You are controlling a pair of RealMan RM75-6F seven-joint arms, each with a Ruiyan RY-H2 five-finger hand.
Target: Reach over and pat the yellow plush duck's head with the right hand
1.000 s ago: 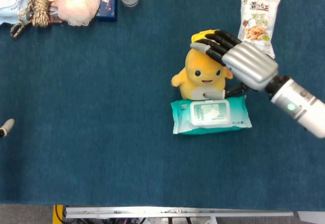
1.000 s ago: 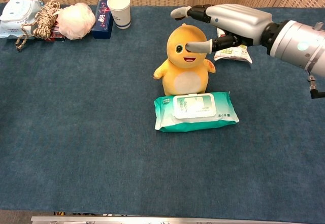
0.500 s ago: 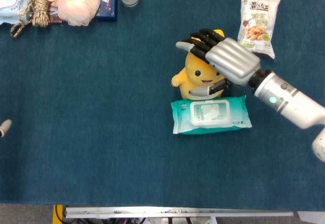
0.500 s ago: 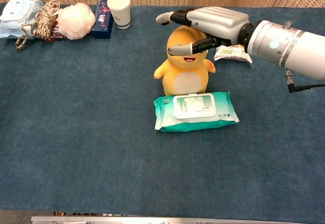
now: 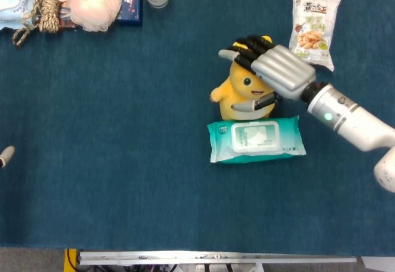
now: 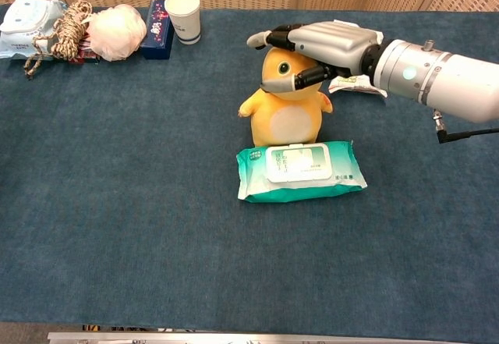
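Note:
The yellow plush duck (image 5: 237, 96) (image 6: 284, 118) stands upright in the middle of the blue table, just behind a teal wet-wipes pack. My right hand (image 5: 271, 71) (image 6: 323, 44) lies palm-down on top of the duck's head, fingers spread over the crown and the thumb across its face. It holds nothing. The head looks pressed down a little. Only a pale tip at the far left edge of the head view (image 5: 5, 156) may belong to my left hand; its fingers do not show.
A teal wet-wipes pack (image 5: 256, 139) (image 6: 300, 171) lies right in front of the duck. A snack bag (image 5: 315, 25) is behind my right forearm. At the back left sit a paper cup (image 6: 183, 16), a dark box (image 6: 157, 18), a pink puff (image 6: 115, 32) and coiled rope (image 6: 66, 20).
My right hand moved left over the duck, then came down onto its head. The duck's head has sunk and tipped slightly under the palm.

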